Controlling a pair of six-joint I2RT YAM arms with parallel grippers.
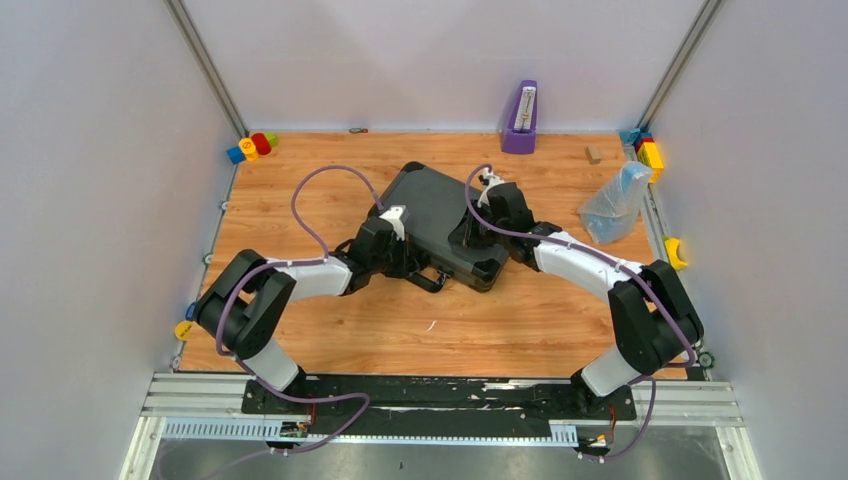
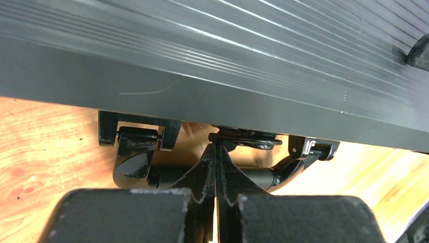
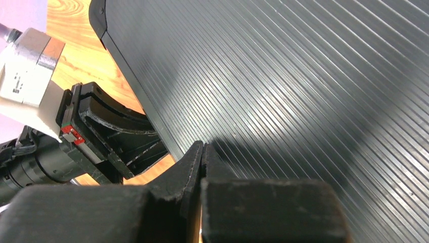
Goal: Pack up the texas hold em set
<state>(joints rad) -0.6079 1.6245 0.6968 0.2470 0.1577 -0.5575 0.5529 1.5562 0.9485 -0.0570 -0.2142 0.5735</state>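
Black case (image 1: 437,210) of the hold em set: lid down, flat on the wooden desk (image 1: 500,320), roughly mid-desk, skewed with one corner toward the back wall. Left claw (image 1: 413,265) at the case's near-left long side, closed tight with nothing between the fingers. On the left wrist view, sitting right at the front wall under the lid rim, between the two handle brackets and level with a small metal latch piece (image 2: 248,139). Handle (image 2: 132,169) folded down toward the desk just below. Can't tell whether touching the latch or merely beside it. Right claw (image 1: 466,240) over the near part of the lid, likewise closed on nothing. On the right wrist view, tips down at the ribbed lid close to its edge, contact not confirmable. Left arm's wrist (image 3: 76,136) visible just past that edge. Elsewhere: clear plastic bag (image 1: 615,203) to the right of the case, apart from it; purple upright object (image 1: 520,118) at the back wall; small wooden block (image 1: 594,153) near it; toy blocks (image 1: 252,147) in the back-left corner, more in the back-right corner.
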